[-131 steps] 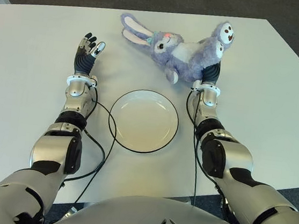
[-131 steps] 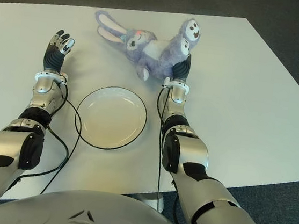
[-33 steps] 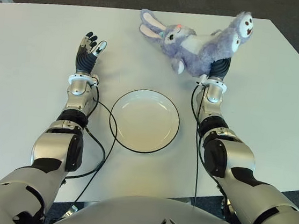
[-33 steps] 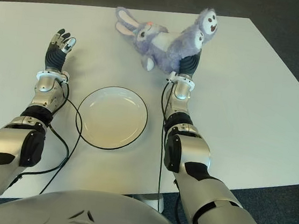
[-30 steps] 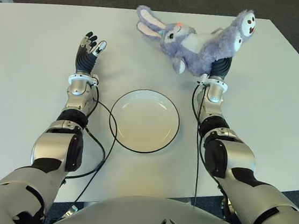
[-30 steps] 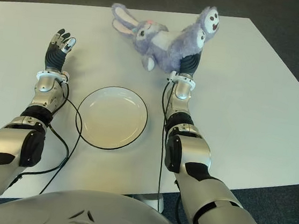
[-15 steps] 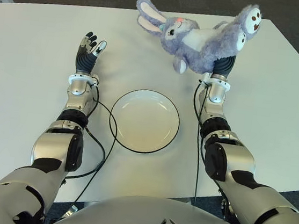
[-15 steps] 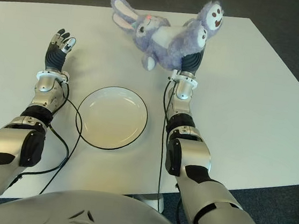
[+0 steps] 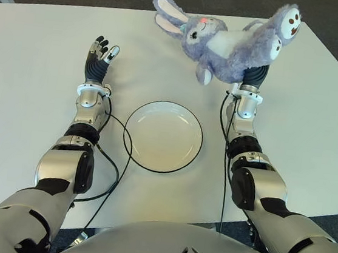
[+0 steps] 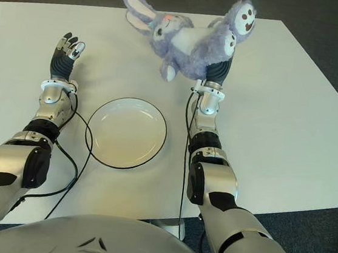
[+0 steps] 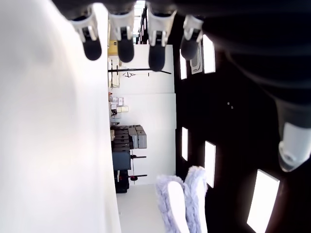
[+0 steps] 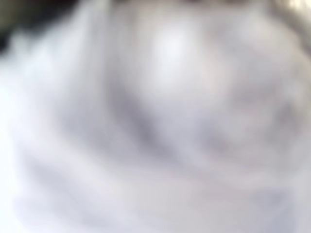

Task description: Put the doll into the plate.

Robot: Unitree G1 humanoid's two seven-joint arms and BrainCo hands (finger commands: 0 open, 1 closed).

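One soft purple-and-white plush rabbit doll [image 9: 228, 38] hangs above the white table [image 9: 33, 86], gripped from below by the right hand [image 9: 253, 72], whose fingers are sunk into the fur of its lower body. Compared with half a second earlier it sits higher in the eye views: the long ears have climbed toward the far table edge and the spotted feet point further upward, while a few seconds back the toy was already in the right hand, only lower. So the pick-up looks done and the lift is under way. The right wrist view is filled with pale fur pressed against the lens, which fits a firm hold, though individual fingers cannot be made out there.

What remains, by my reading, is the carry: the doll is beyond the plate and to its right, so the arm has to bring it back toward the body and leftward before letting go.

That round white plate with a thin dark rim [image 9: 136, 107] sits on the table between the two forearms and holds nothing. A black cable [image 9: 111, 159] curves along its left edge.

Idle at the left of the plate, the left hand [image 9: 99, 54] shows with fingers spread and nothing in them.
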